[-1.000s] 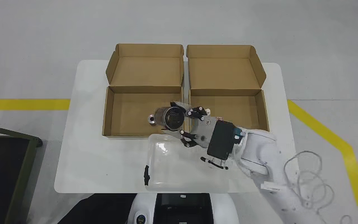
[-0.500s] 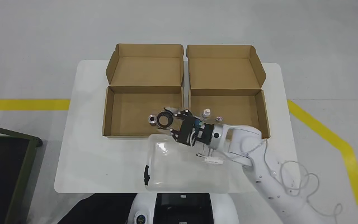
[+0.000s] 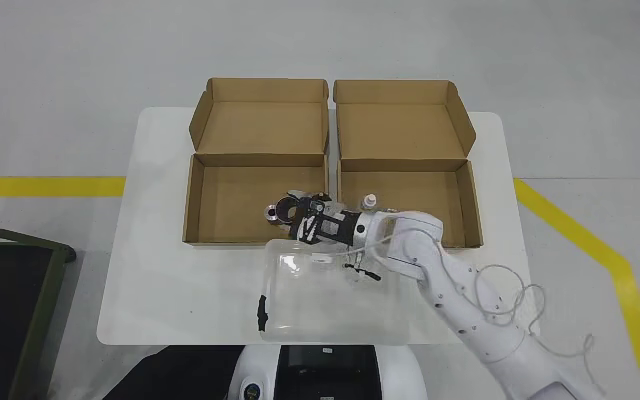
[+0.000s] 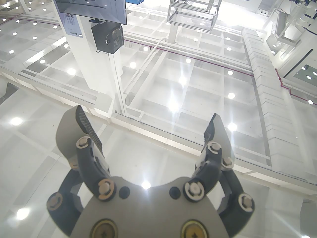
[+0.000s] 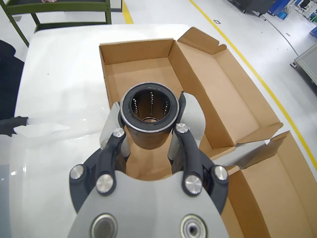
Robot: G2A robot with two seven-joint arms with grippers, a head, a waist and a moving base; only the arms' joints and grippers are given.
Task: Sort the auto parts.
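A black cylindrical bearing (image 5: pixel 149 115) with a hollow ribbed bore sits between the fingers of my right gripper (image 5: pixel 149 111), which is shut on it. In the top view the bearing (image 3: pixel 293 211) and right gripper (image 3: pixel 302 214) hang well above the near right corner of the left cardboard box (image 3: pixel 215 200). A small silver part (image 3: pixel 270 212) lies on that box's floor just beside the bearing. My left gripper (image 4: pixel 147 120) points up at the ceiling, open, with nothing between its fingers.
The right cardboard box (image 3: pixel 430 200) holds a small white part (image 3: pixel 371 201) near its left wall. Both lids stand open at the back. A clear plastic tray (image 3: pixel 320 295) with a black clip (image 3: pixel 261 312) lies at the table's front edge.
My right arm has swung left and sunk lower with the bearing, from above the divide between the boxes down to well above the left box's near right corner.
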